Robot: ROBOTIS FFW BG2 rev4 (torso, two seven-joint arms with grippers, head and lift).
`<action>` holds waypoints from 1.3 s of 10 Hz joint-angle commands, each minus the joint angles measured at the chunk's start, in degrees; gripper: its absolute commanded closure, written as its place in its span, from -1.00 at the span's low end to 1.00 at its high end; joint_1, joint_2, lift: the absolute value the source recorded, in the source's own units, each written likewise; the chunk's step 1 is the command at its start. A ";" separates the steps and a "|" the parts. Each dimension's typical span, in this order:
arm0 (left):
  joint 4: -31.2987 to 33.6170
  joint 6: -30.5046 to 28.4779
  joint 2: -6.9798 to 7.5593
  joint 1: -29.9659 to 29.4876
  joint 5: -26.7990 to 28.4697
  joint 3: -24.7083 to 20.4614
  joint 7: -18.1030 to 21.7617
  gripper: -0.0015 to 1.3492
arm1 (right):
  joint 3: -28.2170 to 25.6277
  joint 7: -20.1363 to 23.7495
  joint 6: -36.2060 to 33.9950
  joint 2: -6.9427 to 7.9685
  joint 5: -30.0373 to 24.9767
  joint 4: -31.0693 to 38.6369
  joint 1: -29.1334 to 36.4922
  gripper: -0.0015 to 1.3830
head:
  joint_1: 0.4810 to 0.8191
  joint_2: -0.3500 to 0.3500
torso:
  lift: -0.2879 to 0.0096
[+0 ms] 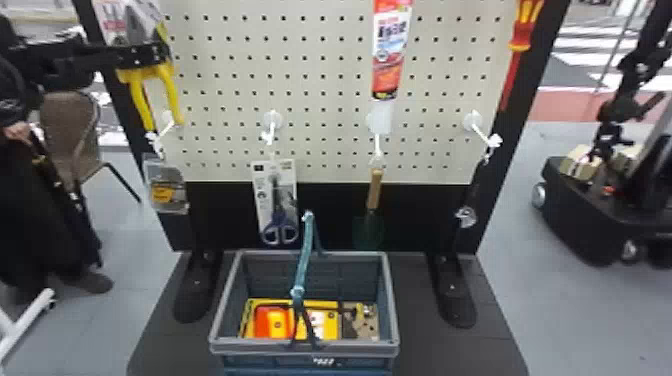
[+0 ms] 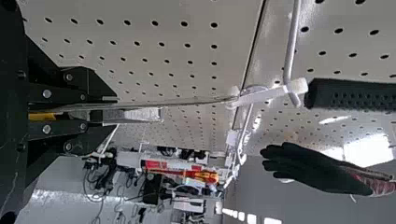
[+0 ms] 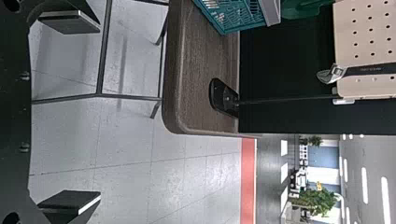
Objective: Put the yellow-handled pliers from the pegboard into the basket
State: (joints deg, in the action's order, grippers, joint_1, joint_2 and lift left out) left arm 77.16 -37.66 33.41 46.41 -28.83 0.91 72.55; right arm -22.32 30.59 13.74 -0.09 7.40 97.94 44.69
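Nearest, our R gripper (image 3: 100,112) is parked by the table (image 3: 201,70), fingers spread, empty; this looks like a one-arm job. The basket (image 1: 305,348) sits on the table below the pegboard (image 1: 310,90), prob. so the carry stays short. Its handle (image 1: 304,252) stands up mid-opening, so we'd go in to one side or risk a snag. Farther up, board's L side, the yellow-handled pliers (image 1: 171,95) are clamped in our L gripper (image 2: 109,112), closed on them above the handles, which hang down free, prob. so they can enter 1st. Pack (image 2: 187,103) reaches toward the hook (image 2: 290,46); can't tell if it's clear, so we'd ease it off before lowering.
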 commanded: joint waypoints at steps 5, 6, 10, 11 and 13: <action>14.74 -2.24 0.34 -9.16 -6.32 -5.04 -2.06 0.78 | 0.00 0.00 -0.03 0.14 0.16 0.15 0.25 -0.93 | -0.60 0.00 | 0.26; 16.57 -2.42 -0.36 -12.73 -6.67 -6.71 -2.33 0.78 | 0.00 0.00 -0.03 0.14 0.25 0.15 0.50 -0.92 | -0.60 0.00 | 0.26; 17.55 2.59 -7.83 -29.09 -5.79 -9.61 -3.56 0.78 | 0.00 0.00 -0.03 0.14 0.34 0.15 0.87 -0.92 | -0.60 0.00 | 0.26; 17.55 3.82 -9.77 -30.94 -4.74 -9.61 -3.47 0.78 | 0.00 0.00 -0.03 0.14 0.43 0.15 0.99 -0.92 | -0.60 0.00 | 0.26; 15.87 8.13 -12.84 -34.51 -3.60 -9.61 -3.82 0.78 | 0.00 0.00 -0.03 0.14 0.43 0.01 1.24 -0.92 | -0.60 0.00 | 0.26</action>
State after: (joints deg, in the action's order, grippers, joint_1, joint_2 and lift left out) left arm 93.85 -30.70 21.50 13.02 -32.74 -8.94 68.79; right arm -22.32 30.59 13.71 -0.09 7.81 98.08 45.79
